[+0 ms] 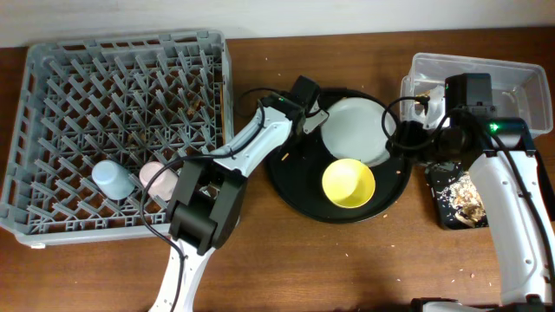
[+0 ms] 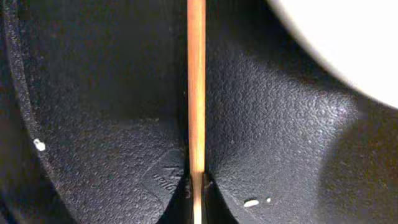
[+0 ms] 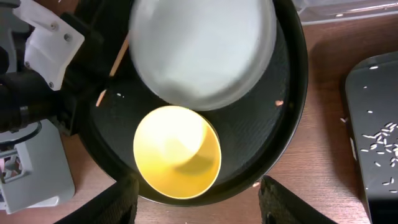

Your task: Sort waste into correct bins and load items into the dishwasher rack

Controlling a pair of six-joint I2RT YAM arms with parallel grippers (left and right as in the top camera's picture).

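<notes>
My left gripper (image 1: 305,106) is at the upper left rim of the round black tray (image 1: 299,195). It is shut on a thin wooden chopstick (image 2: 196,81), which runs straight up between the fingers (image 2: 196,186). The chopstick also shows in the right wrist view (image 3: 118,55). The pale plate (image 1: 355,130) and the yellow bowl (image 1: 349,183) lie in the round tray. My right gripper (image 3: 205,202) is open and empty, hovering over the tray's right side near the bowl (image 3: 177,152). The light-blue cup (image 1: 111,178) and the pink cup (image 1: 153,176) stand in the grey rack (image 1: 52,61). The wrapper and the tissue cannot be made out.
The clear tub (image 1: 512,74) stands at the back right, under my right arm. The shallow black tray (image 1: 444,208) with beige food scraps (image 1: 468,201) lies in front of it. Crumbs are scattered on the wooden table (image 1: 347,269).
</notes>
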